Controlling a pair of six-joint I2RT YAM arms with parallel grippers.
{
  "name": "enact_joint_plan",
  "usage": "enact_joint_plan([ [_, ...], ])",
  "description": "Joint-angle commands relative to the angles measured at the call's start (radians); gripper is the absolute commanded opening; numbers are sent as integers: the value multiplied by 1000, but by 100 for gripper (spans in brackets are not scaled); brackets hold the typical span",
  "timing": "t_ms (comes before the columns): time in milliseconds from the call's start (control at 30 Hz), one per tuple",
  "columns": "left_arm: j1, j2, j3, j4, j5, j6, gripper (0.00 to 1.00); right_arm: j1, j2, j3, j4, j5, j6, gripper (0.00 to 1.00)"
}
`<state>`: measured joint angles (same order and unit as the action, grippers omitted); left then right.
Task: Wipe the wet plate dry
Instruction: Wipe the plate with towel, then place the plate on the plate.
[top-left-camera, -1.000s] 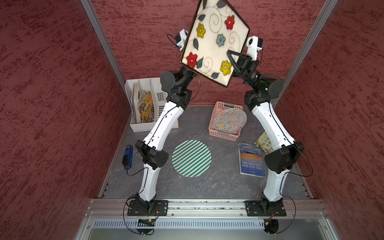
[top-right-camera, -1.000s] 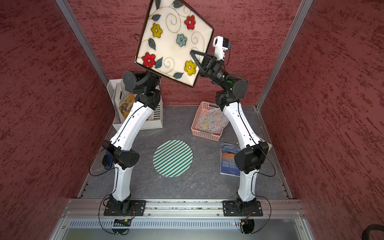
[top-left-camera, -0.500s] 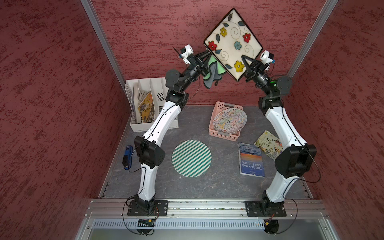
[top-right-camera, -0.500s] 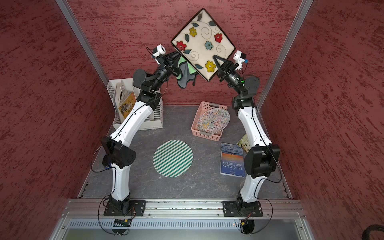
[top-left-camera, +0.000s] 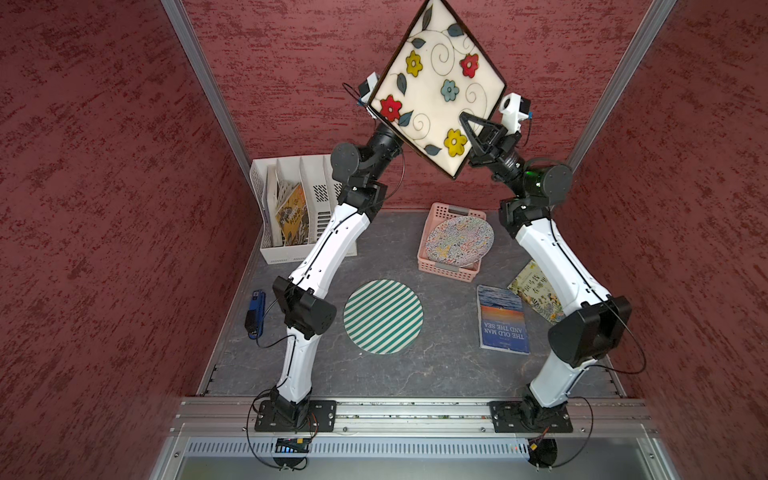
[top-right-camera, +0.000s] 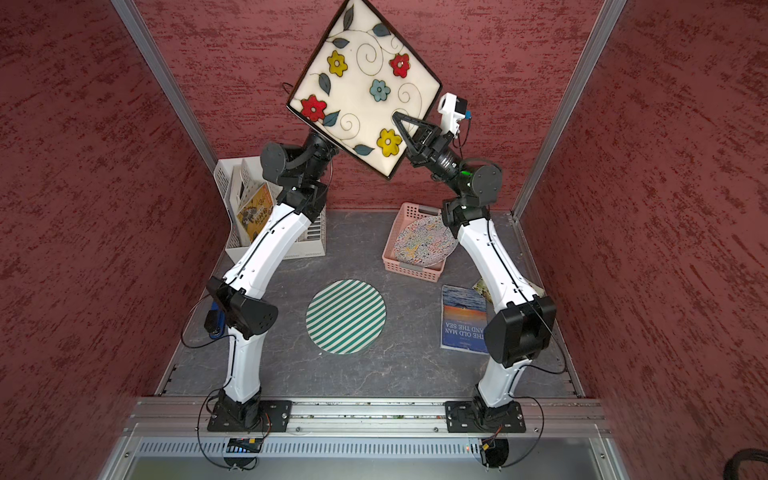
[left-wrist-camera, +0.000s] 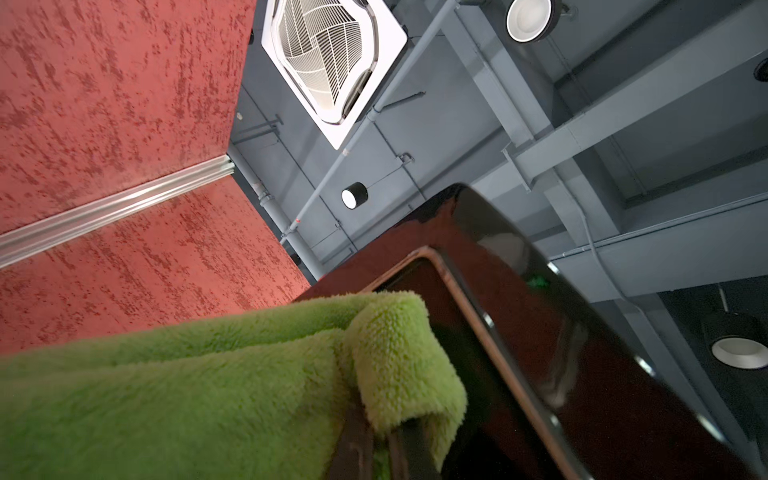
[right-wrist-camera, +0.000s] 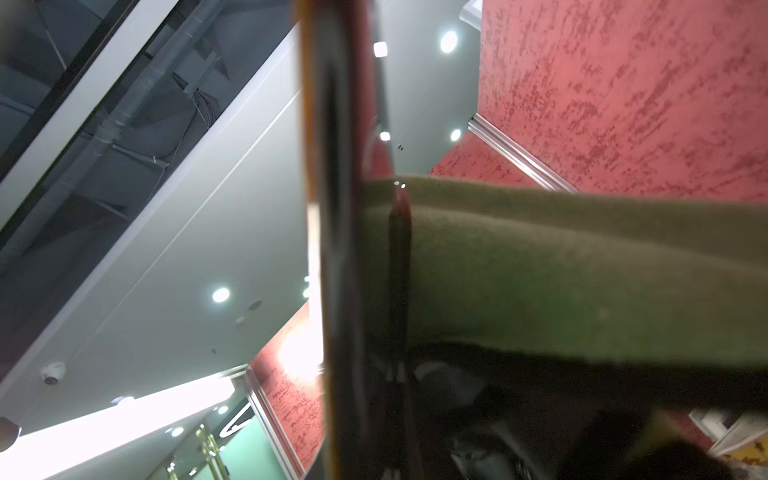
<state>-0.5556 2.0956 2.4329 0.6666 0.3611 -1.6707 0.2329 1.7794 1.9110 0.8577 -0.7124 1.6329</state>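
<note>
high at twelve o'clock, the floral plate (top-left-camera: 436, 83) hangs tilted, its five o'clock edge pinched in the narrow right gripper (top-left-camera: 468, 126). behind it the left gripper (left-wrist-camera: 384, 436) is clamped on a green cloth (left-wrist-camera: 187, 395) against the dark underside.

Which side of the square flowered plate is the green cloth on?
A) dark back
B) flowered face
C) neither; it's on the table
A: the left wrist view shows the green cloth, pinched by the left gripper, beside the dark back of the plate; both top views show no cloth on its flowered face.
</note>
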Motion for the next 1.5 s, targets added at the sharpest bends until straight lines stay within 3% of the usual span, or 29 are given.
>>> enact_joint_plan([
  [0, -51, -101, -127, 141, 88, 24, 0, -114, 57, 48, -178, 154, -28, 0],
  [133, -8, -292, -388, 133, 75, 143, 0, -199, 14, -60, -152, 122, -20, 0],
  [333, 144, -572, -723, 43, 49, 300, 0, -212, -183, -409, -184, 39, -152, 0],
  [400, 189, -674, -818, -124, 50, 425, 0, -203, -254, -507, -275, -1, -252, 0],
  [467, 213, -771, -865, -424, 27, 613, 0, -178, -312, -572, -427, -53, -398, 0],
  [567, 204, -863, -851, -865, -106, 903, 0, -104, -382, -611, -722, -123, -664, 0],
  [667, 195, -918, -882, -1089, -261, 1028, 0, -7, -396, -633, -952, -138, -911, 0],
  [900, 201, -1013, -1029, -1249, -419, 1145, 0, 192, -256, -619, -1068, -174, -1093, 0],
  [1100, 212, -1045, -1102, -1282, -429, 1167, 0, 334, -107, -529, -1130, -164, -1219, 0],
  [1467, 257, -1071, -1152, -1266, -378, 1142, 0, 374, 72, -553, -1122, -87, -1276, 0],
])
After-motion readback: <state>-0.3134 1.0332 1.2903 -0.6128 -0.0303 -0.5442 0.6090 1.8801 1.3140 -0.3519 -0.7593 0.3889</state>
